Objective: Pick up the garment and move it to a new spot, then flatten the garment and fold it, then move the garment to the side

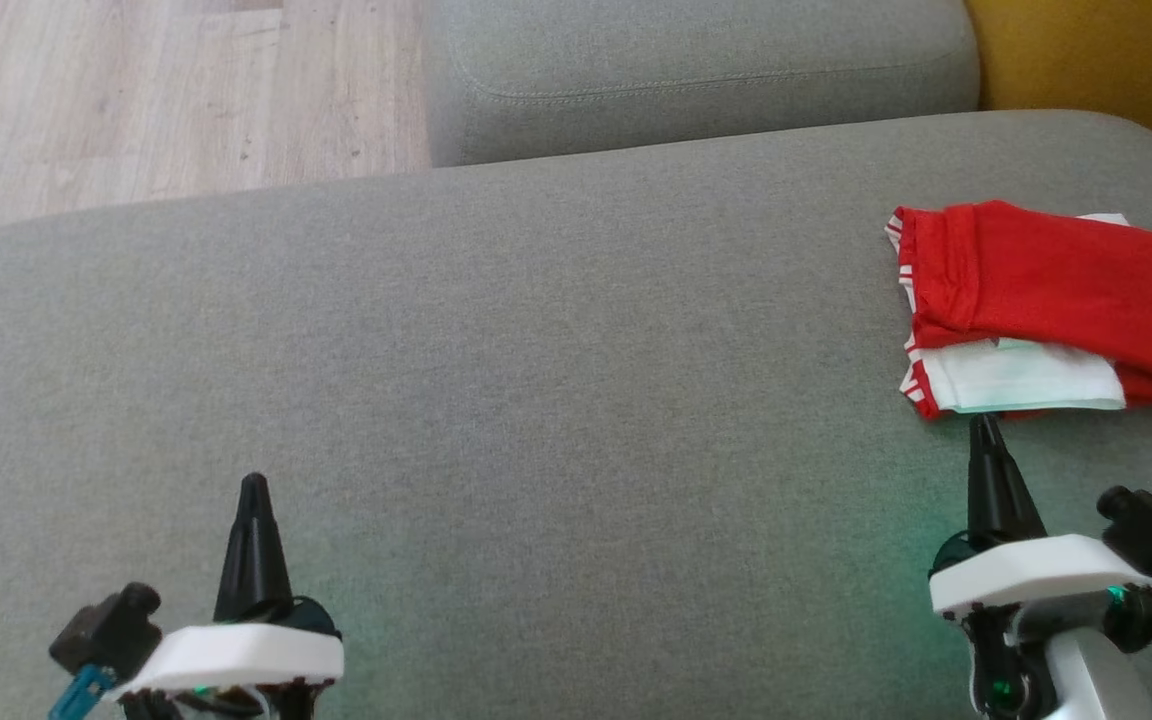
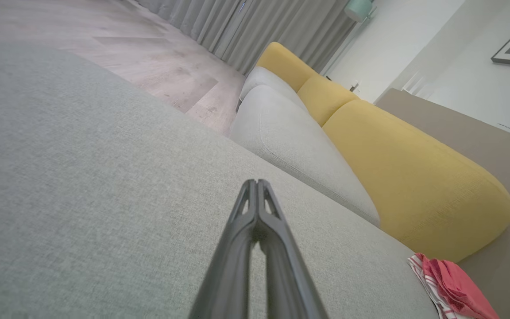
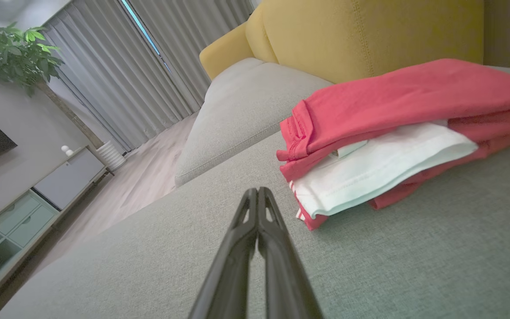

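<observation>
The garment is red with a white layer and striped trim, folded into a compact pile at the far right of the grey seat cushion. It lies close ahead of my right gripper as the garment, and at the lower right edge of the left wrist view as the garment. My right gripper is shut and empty, its tip just short of the garment's near edge. At the lower left my left gripper is shut too, holding nothing, over bare cushion. Its tips meet.
A second grey cushion lies beyond the seat. Yellow backrest cushions run along the right side. Wooden floor lies past the cushion's far left edge. A low cabinet, curtains and a plant stand across the room.
</observation>
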Controlling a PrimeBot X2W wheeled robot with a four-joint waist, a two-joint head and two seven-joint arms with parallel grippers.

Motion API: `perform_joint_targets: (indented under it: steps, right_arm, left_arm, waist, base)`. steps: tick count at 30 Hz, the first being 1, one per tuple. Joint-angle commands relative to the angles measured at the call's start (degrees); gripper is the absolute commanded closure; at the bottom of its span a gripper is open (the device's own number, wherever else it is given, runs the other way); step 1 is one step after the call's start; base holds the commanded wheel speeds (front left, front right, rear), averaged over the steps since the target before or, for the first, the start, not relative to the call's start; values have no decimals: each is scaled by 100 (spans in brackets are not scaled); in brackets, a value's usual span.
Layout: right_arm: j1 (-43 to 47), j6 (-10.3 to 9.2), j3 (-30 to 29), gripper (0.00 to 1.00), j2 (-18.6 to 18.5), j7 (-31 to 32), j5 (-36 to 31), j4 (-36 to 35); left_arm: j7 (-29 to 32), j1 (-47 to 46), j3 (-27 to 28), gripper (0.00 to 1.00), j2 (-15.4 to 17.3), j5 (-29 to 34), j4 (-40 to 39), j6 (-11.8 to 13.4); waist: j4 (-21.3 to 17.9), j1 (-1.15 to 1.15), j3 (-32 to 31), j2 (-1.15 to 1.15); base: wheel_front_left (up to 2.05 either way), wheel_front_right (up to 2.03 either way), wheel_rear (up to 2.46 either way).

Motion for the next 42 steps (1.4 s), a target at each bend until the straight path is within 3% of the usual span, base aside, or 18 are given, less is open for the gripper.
perform_joint_targets:
  steps: [1,42]
  right_arm:
    - [-204,5,-6,100,-15,43,191,-236]
    - [-166,11,-280,100,-19,718,2881,-491]
  left_arm:
    - [49,-256,149,100,53,-153,-179,-11]
    - [715,-372,524,100,86,-2457,-170,-25]
  waist:
    - [3,0,-1,0]
    - [83,0,-40,0]
  base:
    - [0,0,0]
    - [0,0,0]
